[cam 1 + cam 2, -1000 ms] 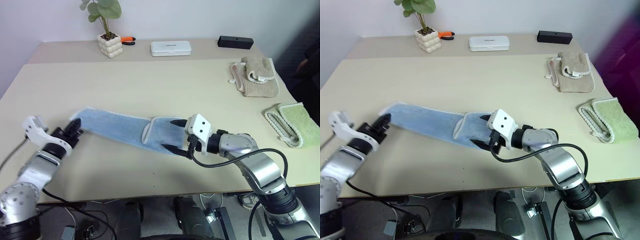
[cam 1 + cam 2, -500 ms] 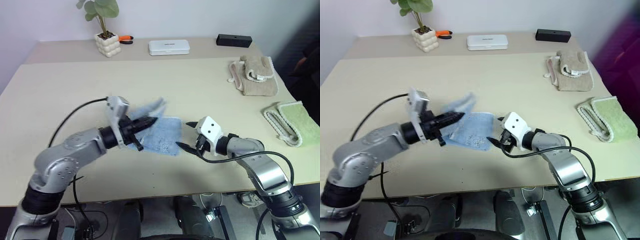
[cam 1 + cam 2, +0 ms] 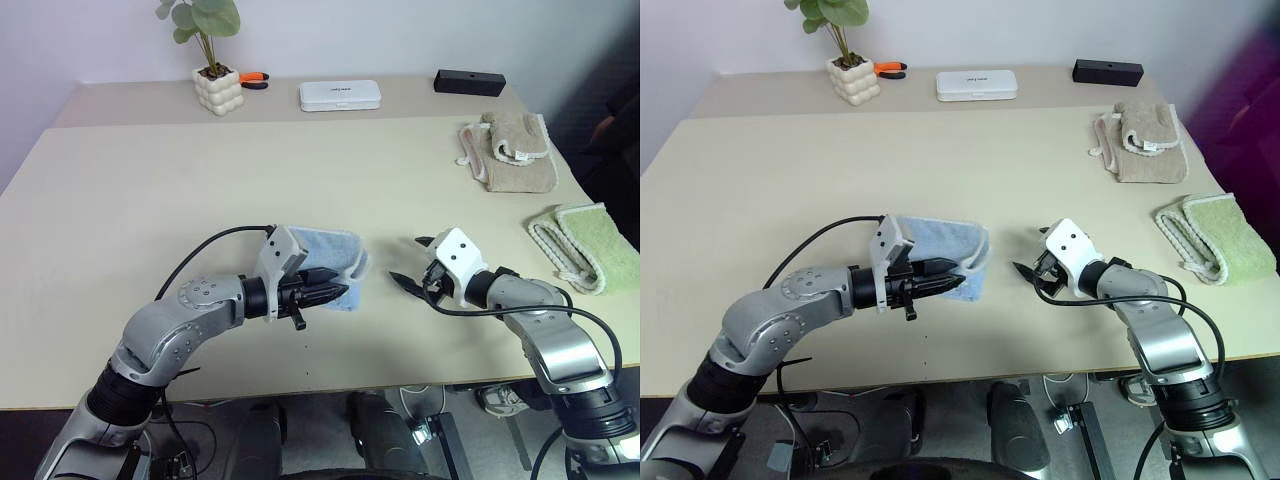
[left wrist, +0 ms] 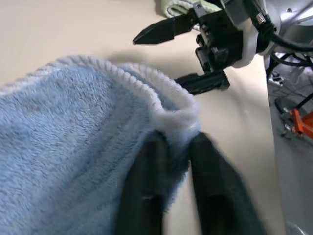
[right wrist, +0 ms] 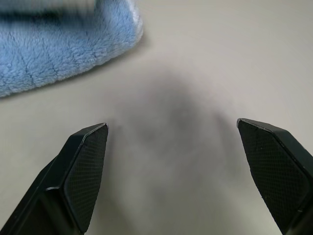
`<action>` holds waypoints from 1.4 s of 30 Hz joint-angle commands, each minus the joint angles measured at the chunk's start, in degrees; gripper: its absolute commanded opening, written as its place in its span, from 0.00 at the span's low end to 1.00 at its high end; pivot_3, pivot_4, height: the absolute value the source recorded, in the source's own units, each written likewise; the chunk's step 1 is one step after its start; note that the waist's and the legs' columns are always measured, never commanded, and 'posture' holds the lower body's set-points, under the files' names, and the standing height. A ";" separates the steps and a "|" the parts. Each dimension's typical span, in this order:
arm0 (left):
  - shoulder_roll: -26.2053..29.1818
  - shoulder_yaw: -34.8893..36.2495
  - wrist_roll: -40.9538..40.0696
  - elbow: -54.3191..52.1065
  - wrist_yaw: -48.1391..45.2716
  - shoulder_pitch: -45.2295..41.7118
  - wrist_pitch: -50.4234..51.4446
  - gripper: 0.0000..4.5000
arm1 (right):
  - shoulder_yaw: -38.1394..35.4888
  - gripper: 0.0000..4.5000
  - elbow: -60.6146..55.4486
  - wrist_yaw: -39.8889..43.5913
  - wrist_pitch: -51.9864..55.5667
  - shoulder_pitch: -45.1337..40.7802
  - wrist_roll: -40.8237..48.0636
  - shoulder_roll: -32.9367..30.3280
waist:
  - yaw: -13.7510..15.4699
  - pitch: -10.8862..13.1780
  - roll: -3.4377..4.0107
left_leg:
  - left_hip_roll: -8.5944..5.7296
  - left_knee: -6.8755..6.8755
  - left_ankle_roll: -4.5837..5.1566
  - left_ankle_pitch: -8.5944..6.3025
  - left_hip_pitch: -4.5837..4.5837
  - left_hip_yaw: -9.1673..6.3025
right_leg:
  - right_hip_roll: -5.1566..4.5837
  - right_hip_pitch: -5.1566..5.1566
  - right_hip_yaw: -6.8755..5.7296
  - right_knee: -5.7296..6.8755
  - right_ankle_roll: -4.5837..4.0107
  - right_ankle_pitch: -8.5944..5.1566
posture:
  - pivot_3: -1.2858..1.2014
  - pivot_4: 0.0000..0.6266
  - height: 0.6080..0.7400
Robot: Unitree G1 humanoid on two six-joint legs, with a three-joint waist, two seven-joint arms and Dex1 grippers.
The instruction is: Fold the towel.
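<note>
towel lies mid worktop, near edge, doubled into compact pad, white edging along right fold. left pincer at its near right corner, fingers slightly parted around edging; grip or release, cannot tell. right pincer spread wide, empty, just right of towel, apart from it. judgement: main fold done; left: release, maybe one more fold or tidy.

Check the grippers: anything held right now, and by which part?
Right gripper holds nothing, open beside the towel. Left gripper lies at its folded edge; hold unclear.
</note>
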 commanded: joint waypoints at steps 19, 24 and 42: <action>-6.08 7.50 14.54 11.18 6.97 0.94 -8.33 0.01 | 10.39 0.00 -4.80 -1.69 10.33 -11.99 5.70 10.84 | 0.16 0.01 0.00 | -0.03 0.47 0.00 0.00 0.23 -0.05 | 0.00 0.26 0.00 0.51 -0.05 -0.14 | 0.52 0.24 0.96; -8.40 4.26 21.28 18.80 6.06 2.44 -13.21 0.01 | 15.44 0.00 4.47 -4.37 7.74 -9.45 -0.54 12.31 | 0.15 0.00 0.01 | -0.03 0.52 0.00 0.00 0.26 -0.05 | 0.00 0.22 0.00 0.59 -0.05 -0.12 | 0.52 0.24 0.96; 1.81 19.46 21.15 10.11 -5.26 17.50 -27.59 0.00 | -12.74 0.99 -10.56 -11.40 45.48 -4.30 28.70 17.65 | 0.15 -0.02 0.06 | 0.01 0.59 0.02 -0.02 0.23 -0.08 | -0.01 0.27 -0.01 0.56 -0.06 -0.10 | 0.52 0.24 0.96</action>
